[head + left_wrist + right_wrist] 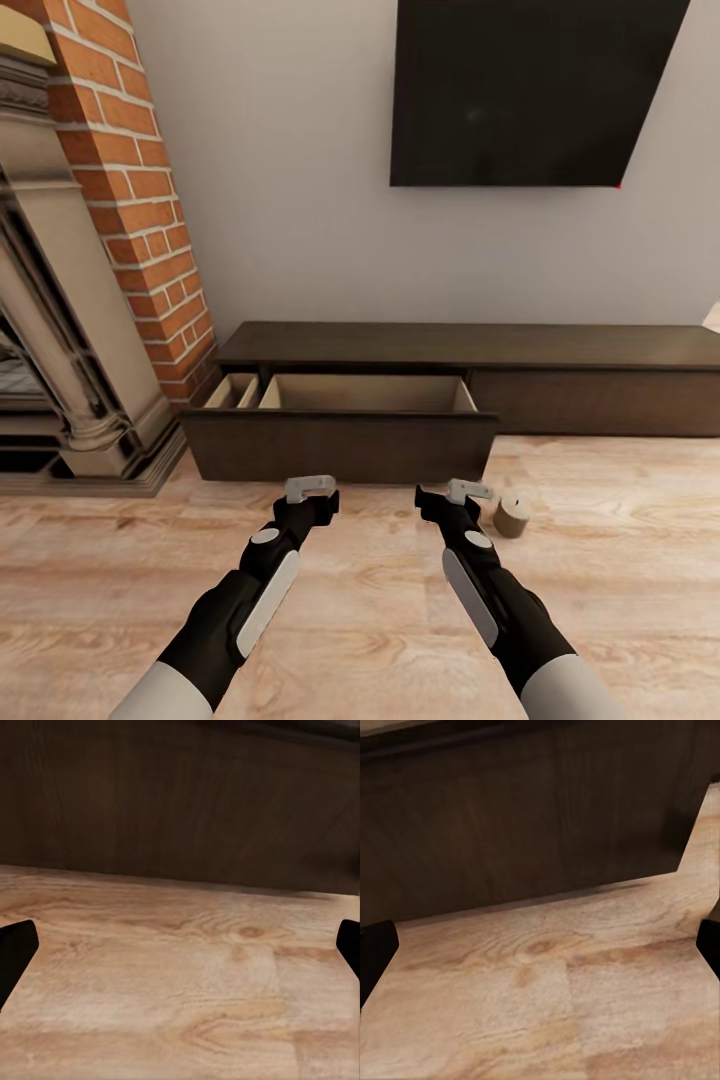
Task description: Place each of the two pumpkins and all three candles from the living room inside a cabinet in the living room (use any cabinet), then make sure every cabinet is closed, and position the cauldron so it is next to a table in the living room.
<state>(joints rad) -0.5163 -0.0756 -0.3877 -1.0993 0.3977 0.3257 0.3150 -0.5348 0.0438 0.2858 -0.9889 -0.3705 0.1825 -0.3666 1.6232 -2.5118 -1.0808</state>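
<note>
I face the cabinet point(470, 345), its wide drawer point(340, 440) pulled out toward me and showing a pale interior. My left gripper point(310, 488) and right gripper point(458, 492) hover low over the wooden floor point(380, 620) just in front of that drawer front. Both sets of fingers stand wide apart, holding nothing; in each wrist view the dark tips sit at the far edges with floor and dark drawer front between them.

One candle point(513, 516) stands upright on the floor just beside my right gripper, at about its three o'clock, near the drawer's right corner. It is a short, stubby beige-grey cylinder with a tiny wick on top.

I judge the step in hand is picking up this candle. To do it well I should swing my right wrist toward three o'clock so the fingers straddle the candle, come down low enough to catch its short wall, and close gently so it does not tip or roll. Then I lift clear of the drawer front and lower it into the open drawer at eleven o'clock.
</note>
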